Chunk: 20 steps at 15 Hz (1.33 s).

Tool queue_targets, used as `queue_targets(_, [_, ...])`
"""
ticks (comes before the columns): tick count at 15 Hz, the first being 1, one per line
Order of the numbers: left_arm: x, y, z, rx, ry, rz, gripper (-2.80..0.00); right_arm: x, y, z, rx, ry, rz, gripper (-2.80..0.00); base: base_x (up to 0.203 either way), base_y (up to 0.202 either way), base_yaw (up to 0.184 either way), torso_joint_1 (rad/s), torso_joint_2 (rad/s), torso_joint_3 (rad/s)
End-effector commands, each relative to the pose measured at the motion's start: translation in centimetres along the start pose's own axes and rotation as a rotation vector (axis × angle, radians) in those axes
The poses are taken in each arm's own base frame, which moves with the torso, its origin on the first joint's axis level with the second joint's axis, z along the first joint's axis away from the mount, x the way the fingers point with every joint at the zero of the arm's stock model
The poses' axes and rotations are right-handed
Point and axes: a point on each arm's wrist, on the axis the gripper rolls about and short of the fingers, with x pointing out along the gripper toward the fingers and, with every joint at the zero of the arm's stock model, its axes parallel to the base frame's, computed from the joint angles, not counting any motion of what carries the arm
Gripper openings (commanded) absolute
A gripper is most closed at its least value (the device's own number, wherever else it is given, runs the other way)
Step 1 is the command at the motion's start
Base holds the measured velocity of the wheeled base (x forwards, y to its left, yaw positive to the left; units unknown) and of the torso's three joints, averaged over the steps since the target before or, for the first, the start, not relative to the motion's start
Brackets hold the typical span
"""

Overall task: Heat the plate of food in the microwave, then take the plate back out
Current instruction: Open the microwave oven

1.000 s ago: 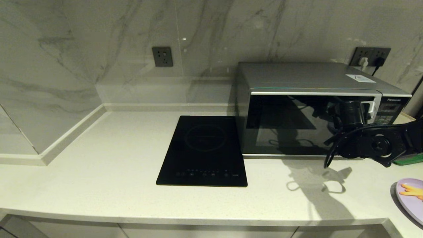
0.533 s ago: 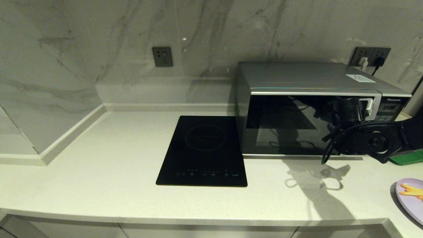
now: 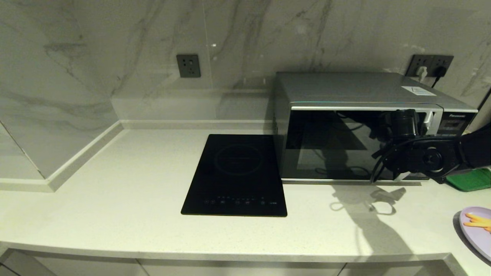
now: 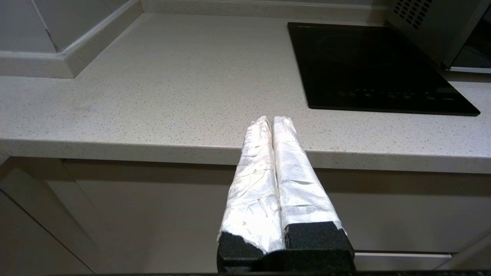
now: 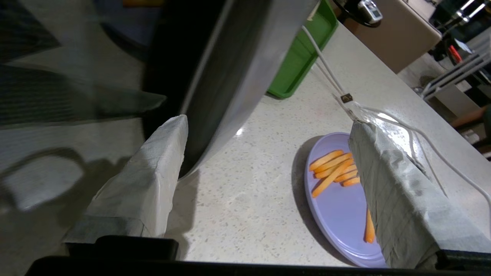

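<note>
here the door-opening step is shown: the right gripper point(image 5: 264, 153), fingers spread, is held at the handle point(image 5: 234, 80) of the closed microwave point(image 3: 356, 92); closing and an outward pull are called for. the plate of food point(image 5: 337, 199) lies near the counter edge point(image 3: 230, 256), outside the door's swing. the left gripper point(image 4: 273, 126), pressed together, is parked below.

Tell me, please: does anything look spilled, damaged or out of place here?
Nothing stands out. The microwave stands shut, the plate of food lies flat on the counter with its fries on it, and the right gripper is open by the door handle.
</note>
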Motion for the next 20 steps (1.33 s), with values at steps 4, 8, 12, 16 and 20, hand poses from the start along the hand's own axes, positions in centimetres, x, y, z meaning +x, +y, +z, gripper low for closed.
queue_targets(4, [0.0, 0.0, 0.0, 0.001, 0.0, 0.001, -2.8, 0.9, -0.3, 0.3, 0.018, 0.002, -0.029, 0.0, 0.0, 0.0, 0.0, 0.0, 0.0, 0.0])
queue_targets(8, [0.0, 0.0, 0.0, 0.0, 0.0, 0.001, -2.8, 1.8, -0.7, 0.0, 0.036, 0.012, -0.053, 0.0, 0.0, 0.0, 0.0, 0.0, 0.0, 0.0])
queue_targets(12, [0.0, 0.0, 0.0, 0.0, 0.0, 0.001, -2.8, 2.5, -1.0, -0.1, 0.055, 0.02, -0.069, 0.0, 0.0, 0.0, 0.0, 0.0, 0.0, 0.0])
queue_targets(16, [0.0, 0.0, 0.0, -0.001, 0.0, 0.001, -2.8, 2.7, -0.9, -0.5, 0.078, 0.026, -0.075, 0.0, 0.0, 0.0, 0.0, 0.0, 0.0, 0.0])
queue_targets(20, [0.0, 0.0, 0.0, -0.001, 0.0, 0.001, -2.8, 2.5, -1.2, -1.0, 0.08, 0.033, -0.076, 0.0, 0.0, 0.0, 0.0, 0.0, 0.0, 0.0])
